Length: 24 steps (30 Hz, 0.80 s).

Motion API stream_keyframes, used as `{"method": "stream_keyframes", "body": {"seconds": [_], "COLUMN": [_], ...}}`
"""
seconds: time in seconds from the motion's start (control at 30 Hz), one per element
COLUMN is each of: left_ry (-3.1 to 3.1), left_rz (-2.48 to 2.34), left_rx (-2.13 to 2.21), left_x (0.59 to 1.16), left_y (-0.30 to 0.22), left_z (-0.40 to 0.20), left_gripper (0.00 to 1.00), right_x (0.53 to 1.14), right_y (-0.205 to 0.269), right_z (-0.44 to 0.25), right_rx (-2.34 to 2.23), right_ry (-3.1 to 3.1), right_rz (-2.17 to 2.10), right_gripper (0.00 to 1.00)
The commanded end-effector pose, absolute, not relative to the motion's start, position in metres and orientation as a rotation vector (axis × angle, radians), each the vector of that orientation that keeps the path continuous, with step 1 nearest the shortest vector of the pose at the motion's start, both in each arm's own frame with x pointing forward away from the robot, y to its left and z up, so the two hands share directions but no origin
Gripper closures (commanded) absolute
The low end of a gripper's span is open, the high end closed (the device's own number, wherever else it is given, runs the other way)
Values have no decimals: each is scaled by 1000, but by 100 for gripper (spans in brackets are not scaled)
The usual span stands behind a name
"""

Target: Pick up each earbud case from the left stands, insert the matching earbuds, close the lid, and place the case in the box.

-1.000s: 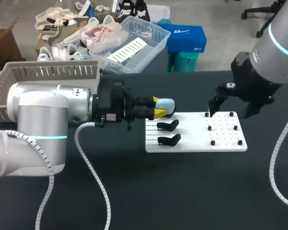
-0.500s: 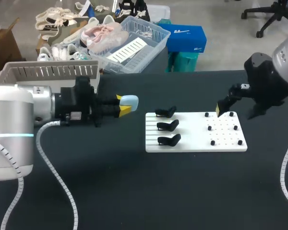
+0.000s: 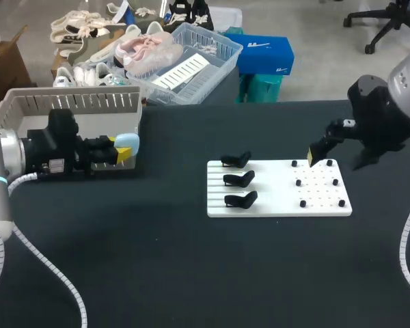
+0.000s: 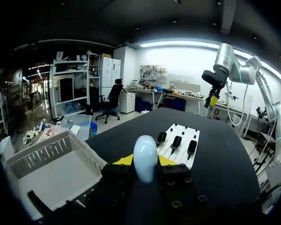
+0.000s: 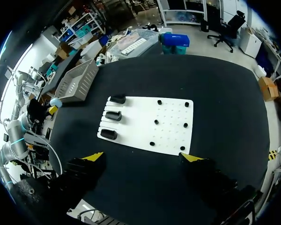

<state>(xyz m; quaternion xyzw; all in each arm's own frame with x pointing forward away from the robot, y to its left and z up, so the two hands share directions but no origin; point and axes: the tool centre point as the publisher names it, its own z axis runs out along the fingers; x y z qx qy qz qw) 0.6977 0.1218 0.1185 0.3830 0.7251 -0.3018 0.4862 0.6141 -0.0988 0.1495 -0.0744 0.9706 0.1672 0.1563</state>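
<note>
The pale-blue earbud case [image 3: 127,142], clamped between the left hand's [image 3: 124,152] yellow tips, has travelled from the stands [image 3: 238,179] at its 3 o'clock to the white box's [image 3: 68,102] 4 o'clock corner, so placing looks near. No case shows inside the box. The right hand [image 5: 143,157] hangs spread above the counter.

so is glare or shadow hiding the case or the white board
Head view: even light, pale blue case in the left gripper and white board plain. Left wrist view: case lit, gripper body dark. Right wrist view: no glare on the board.
</note>
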Motion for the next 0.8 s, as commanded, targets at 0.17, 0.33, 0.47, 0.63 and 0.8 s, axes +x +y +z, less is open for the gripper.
{"method": "stream_keyframes", "body": {"seconds": [0.17, 0.33, 0.47, 0.63, 0.8], "left_ry": [1804, 1846, 1901, 1969, 2015], "left_rz": [-531, -489, -454, -423, -394], "left_rx": [741, 693, 683, 651, 593], "left_x": [721, 740, 758, 779, 797], "left_y": [145, 166, 178, 190, 200], "left_z": [118, 116, 114, 109, 105], "left_gripper": [100, 100, 100, 100, 100], "right_x": [613, 613, 613, 613, 613], "right_y": [-99, -99, -99, -99, -99], "right_z": [149, 149, 149, 149, 149], "right_rx": [-213, -213, -213, -213, -213], "right_ry": [2776, 2776, 2776, 2776, 2776], "right_rz": [481, 481, 481, 481, 481], "right_gripper": [0, 0, 0, 0, 0]}}
